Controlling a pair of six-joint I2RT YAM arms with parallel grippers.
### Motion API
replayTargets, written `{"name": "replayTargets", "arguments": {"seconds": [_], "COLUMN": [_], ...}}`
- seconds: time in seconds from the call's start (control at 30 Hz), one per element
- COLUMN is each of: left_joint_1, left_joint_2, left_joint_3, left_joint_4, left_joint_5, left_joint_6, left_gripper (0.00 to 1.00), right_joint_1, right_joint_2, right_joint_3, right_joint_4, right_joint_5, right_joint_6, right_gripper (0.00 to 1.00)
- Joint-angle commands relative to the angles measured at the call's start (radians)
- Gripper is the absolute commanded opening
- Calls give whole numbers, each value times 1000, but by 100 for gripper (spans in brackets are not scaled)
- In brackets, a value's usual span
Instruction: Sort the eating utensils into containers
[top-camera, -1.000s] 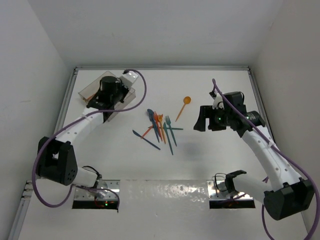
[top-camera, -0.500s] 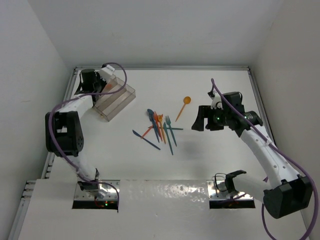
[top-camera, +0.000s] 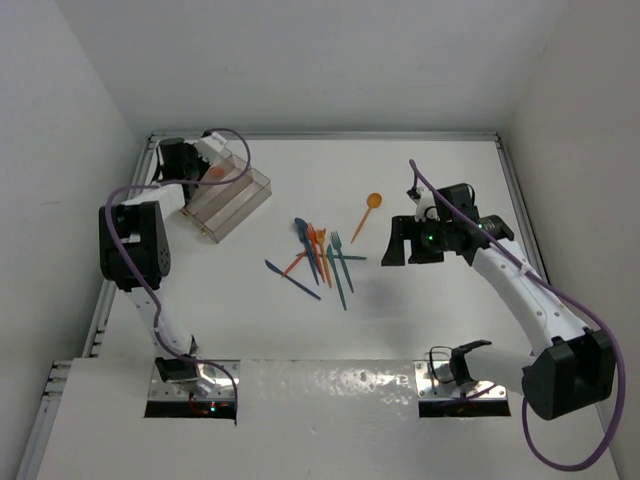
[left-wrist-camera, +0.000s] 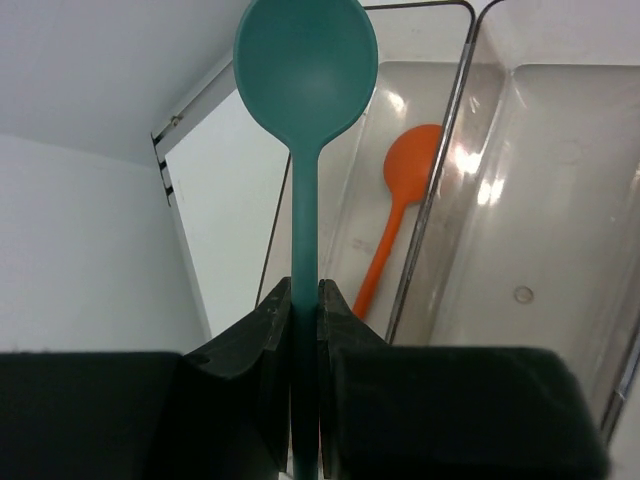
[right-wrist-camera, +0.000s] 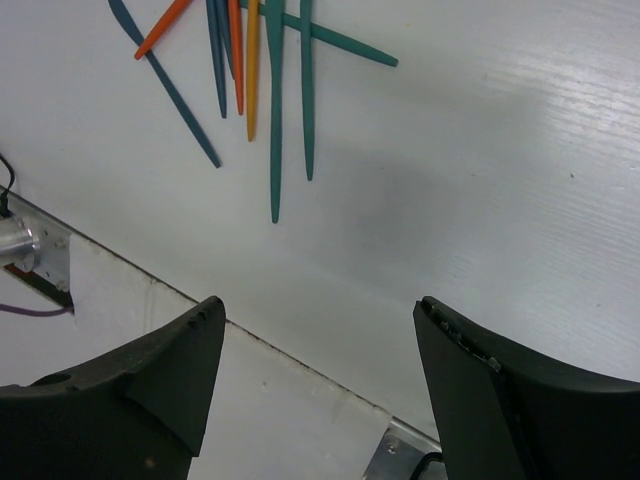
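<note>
1. Overhead view: my left claw (top-camera: 180, 160) is out at the far-left corner of the bench (top-camera: 430, 170), at the far end of the clear three-slot tray (top-camera: 240, 205). The heap of utensils (top-camera: 322, 255) lies mid-bench, most handles running near-to-far. A stray orange spoon (top-camera: 368, 213) sits just beyond it. My right claw (top-camera: 408, 248) hovers to the right of the heap, so the heap lies to its left. That makes the right arm plainly the nearer one for the next pick.

2. Left wrist view: this claw is clamped on the stem of a teal spoon (left-wrist-camera: 305, 70), bowl pointing away from the wrist. The spoon's long axis runs close to parallel with the tray's slots, and it lines up over the left rim of the slot holding the stowed orange spoon (left-wrist-camera: 402, 195). That slot sits slightly to the right of the teal spoon here, so I judge a small shift that way is needed before release. The neighbouring slot on the right shows nothing in the part I can see. I cannot make out the third slot.

3. Right wrist view: the fingers stand wide apart with nothing between them, above bare bench. Teal, orange and dark blue handle ends fan in at the upper left, ahead and to the left of the claw. Their long axes point roughly back toward the wrist.
</note>
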Motion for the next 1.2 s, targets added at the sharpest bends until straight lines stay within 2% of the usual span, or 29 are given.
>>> {"name": "replayTargets", "arguments": {"seconds": [0.0, 0.1, 0.57, 0.8, 1.0, 1.17], "left_joint_1": [15, 18, 55, 63, 65, 65], "left_joint_2": [41, 74, 133, 134, 118, 85], "left_joint_3": [52, 82, 101, 95, 98, 89], "left_joint_4": [76, 91, 113, 111, 101, 82], "left_joint_5": [21, 15, 67, 112, 139, 140], "left_joint_6": [45, 45, 19, 7, -19, -33], "left_gripper": [0, 0, 11, 24, 26, 34], "right_joint_1": [5, 5, 6, 5, 5, 6], "right_joint_2": [11, 16, 42, 41, 36, 27], "right_joint_3": [14, 12, 0, -14, -12, -19], "right_joint_4": [-1, 0, 7, 28, 25, 24], "right_joint_5": [-33, -33, -44, -58, -61, -61], "right_joint_6": [-11, -13, -4, 19, 19, 9], "right_gripper": [76, 76, 76, 76, 76, 76]}}
